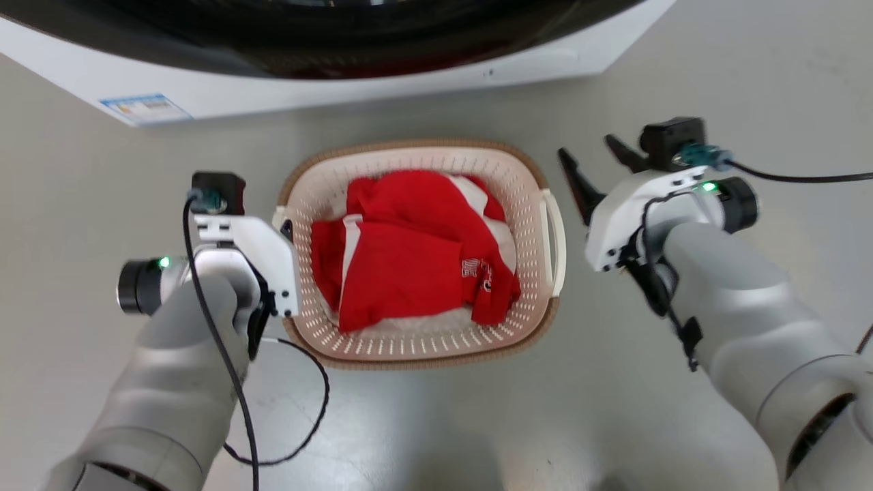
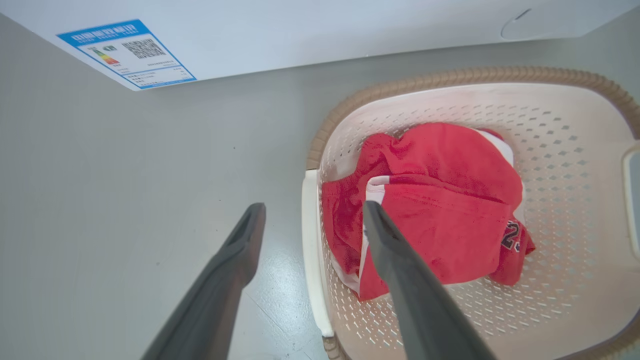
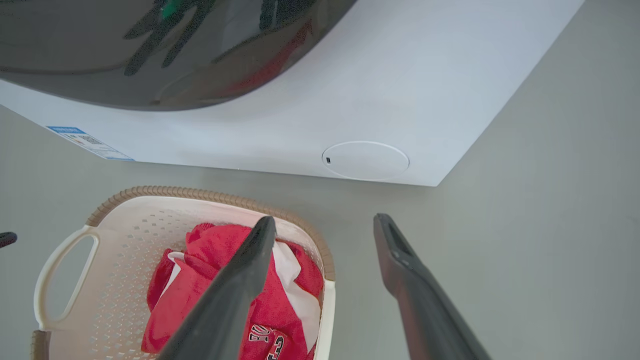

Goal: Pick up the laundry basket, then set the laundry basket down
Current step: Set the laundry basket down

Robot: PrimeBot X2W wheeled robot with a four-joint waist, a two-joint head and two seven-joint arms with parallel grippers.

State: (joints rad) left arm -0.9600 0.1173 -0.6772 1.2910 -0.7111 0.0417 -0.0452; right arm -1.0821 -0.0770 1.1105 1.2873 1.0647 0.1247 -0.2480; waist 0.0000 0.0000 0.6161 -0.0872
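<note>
Left fingers (image 2: 235, 260), right fingers (image 3: 400, 265) parted; one laundry basket (image 1: 525, 204) between.

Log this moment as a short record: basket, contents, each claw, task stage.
basket: laundry basket resting on the floor, in front of the washing machine
contents: red and white garment
left arm: left claw open, one finger over the basket's inside, one outside, left handle between them
right arm: right claw open, beside the right handle, apart from it
stage: basket not yet gripped or lifted
</note>
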